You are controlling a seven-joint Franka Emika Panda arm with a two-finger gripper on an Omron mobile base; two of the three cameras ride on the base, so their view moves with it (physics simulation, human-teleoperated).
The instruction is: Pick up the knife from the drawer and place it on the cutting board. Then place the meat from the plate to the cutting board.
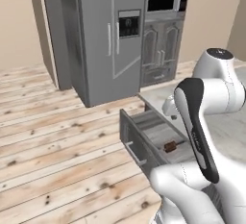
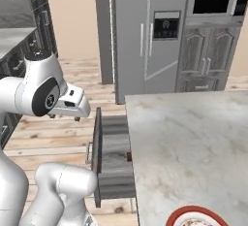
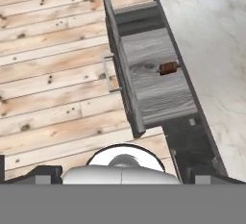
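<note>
The grey wood-grain drawer (image 3: 153,91) stands pulled out from under the marble counter (image 2: 189,142), its silver bar handle (image 3: 109,74) facing the floor. Inside lies the knife (image 3: 167,68), reddish-brown handle showing, close to the counter edge; it is also visible as the knife (image 1: 170,146) and the knife (image 2: 129,156). My gripper (image 2: 63,117) hovers high above the drawer and floor, open and empty, with the fingertips (image 3: 43,172) spread wide. The red-rimmed plate (image 2: 180,214) peeks in at the counter's near edge. The meat and cutting board are out of view.
A tall steel fridge (image 1: 101,35) and a microwave above a two-door cabinet stand at the back. Wooden plank floor (image 1: 57,141) spreads to the left of the drawer. My own arm (image 1: 197,131) crosses in front of the counter.
</note>
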